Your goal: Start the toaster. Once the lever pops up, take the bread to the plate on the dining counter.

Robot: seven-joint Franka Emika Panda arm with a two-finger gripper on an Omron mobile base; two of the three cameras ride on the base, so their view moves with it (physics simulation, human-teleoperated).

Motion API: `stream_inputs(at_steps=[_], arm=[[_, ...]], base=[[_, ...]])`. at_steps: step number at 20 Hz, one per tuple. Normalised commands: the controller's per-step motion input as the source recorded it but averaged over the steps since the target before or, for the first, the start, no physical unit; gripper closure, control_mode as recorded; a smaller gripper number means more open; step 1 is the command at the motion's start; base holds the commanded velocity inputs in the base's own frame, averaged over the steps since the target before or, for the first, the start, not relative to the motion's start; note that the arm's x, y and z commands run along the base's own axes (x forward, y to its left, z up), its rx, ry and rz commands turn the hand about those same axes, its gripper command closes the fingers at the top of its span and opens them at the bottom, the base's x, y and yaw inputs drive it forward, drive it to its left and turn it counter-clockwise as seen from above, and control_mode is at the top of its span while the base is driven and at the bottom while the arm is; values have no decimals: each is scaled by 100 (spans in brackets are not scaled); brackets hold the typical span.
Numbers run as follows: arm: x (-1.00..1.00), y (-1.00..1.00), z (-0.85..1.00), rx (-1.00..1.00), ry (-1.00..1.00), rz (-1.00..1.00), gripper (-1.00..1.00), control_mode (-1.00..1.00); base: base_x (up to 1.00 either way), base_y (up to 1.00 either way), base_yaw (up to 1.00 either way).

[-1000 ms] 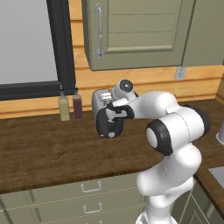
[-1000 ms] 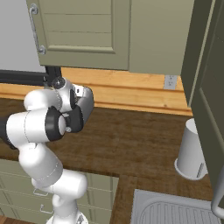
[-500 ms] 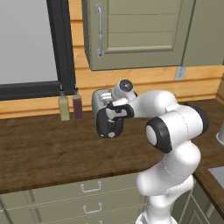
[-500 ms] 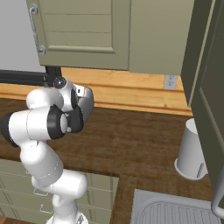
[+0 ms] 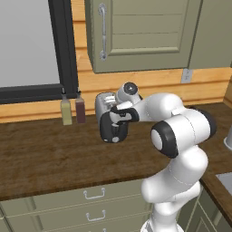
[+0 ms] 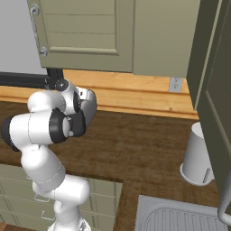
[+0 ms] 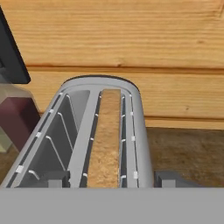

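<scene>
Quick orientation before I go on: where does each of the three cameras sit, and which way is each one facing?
Left base view: behind-left of the arm, facing the toaster, bottles and wall; arm rises lower right.
Right base view: behind-right, facing the counter, white container and sink; arm lower left.
Hand view: on the hand, looking down along the toaster's slots at the bread; finger tips at bottom.
Shared: the toaster.

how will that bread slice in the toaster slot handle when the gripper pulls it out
The bread is thin, so probably light. Its porous crumb suggests it may crush under a hard pinch. Standing on edge in the toaster slot, it could drag on the wire guides.
</scene>
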Motion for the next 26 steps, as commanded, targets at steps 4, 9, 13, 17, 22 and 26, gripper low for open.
stream_inputs(at_steps=[4,9,13,17,22,26], arm=[[0,0,0,0,0,0,100,-100],[0,0,0,0,0,0,100,-100],[0,0,0,0,0,0,100,-100],[0,0,0,0,0,0,100,-100],[0,0,0,0,0,0,100,-100],[0,0,0,0,0,0,100,-100]], base=[[0,0,0],[0,0,0],[0,0,0],[0,0,0],[0,0,0],[0,0,0]])
